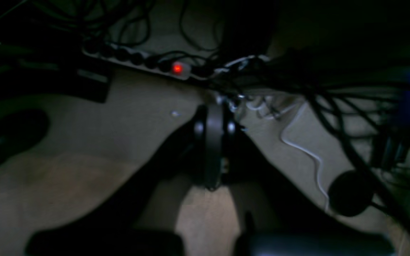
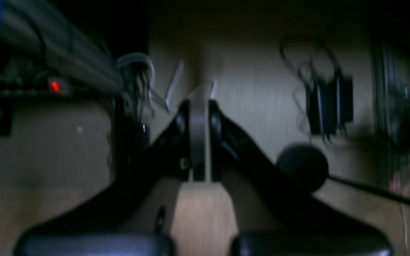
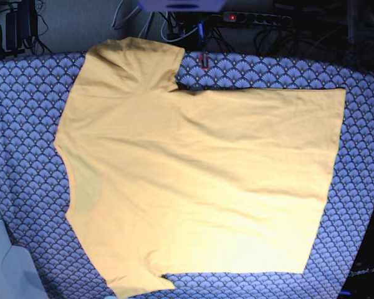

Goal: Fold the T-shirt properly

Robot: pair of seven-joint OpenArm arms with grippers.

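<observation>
The yellow-orange T-shirt [image 3: 199, 180] lies spread flat in the base view, collar to the left and hem to the right. One sleeve points to the top left and the other to the bottom left. Neither arm shows in that view. In the left wrist view my left gripper [image 1: 214, 117] is shut on nothing and hangs over a dim floor. The right wrist view shows my right gripper [image 2: 199, 103] shut and empty too, above the same kind of floor. No wrist view shows the T-shirt.
A blue-grey scallop-patterned cloth [image 3: 25, 124] covers the table under the shirt. A power strip with a red light [image 3: 231, 17] [image 1: 177, 68] and tangled cables [image 1: 297, 89] lie behind the table. A round black object [image 1: 350, 193] [image 2: 303, 167] sits on the floor.
</observation>
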